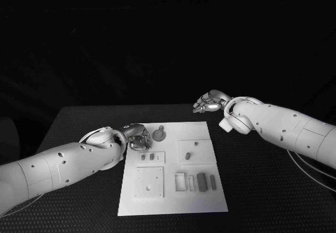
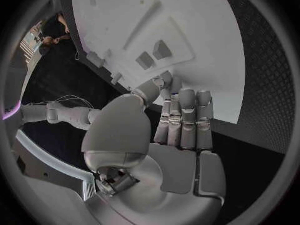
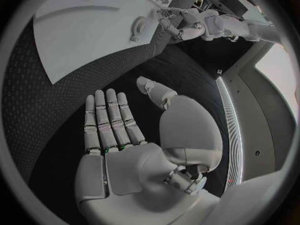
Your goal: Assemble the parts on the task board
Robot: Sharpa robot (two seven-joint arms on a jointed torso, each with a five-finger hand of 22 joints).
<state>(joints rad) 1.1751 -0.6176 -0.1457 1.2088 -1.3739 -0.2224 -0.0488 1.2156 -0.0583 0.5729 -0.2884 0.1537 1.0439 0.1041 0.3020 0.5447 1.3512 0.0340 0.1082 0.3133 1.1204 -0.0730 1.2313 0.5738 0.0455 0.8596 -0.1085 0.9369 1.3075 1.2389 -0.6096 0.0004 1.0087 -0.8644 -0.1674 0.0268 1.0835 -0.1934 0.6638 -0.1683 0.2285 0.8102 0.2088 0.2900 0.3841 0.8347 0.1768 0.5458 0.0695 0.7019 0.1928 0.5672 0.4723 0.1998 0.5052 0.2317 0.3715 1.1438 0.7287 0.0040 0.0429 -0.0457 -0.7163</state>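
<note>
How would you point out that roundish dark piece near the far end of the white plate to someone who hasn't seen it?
Start at the white task board in the middle of the black table. Go to its far end, beside the left hand. There lies a roundish dark part; the other parts nearer the robot are straight bars and small pegs.

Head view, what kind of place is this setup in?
Probably a robotics lab or test bench: a black table under dark surroundings, a white task board with small parts laid out in recesses, and cables trailing beside the right arm.
</note>
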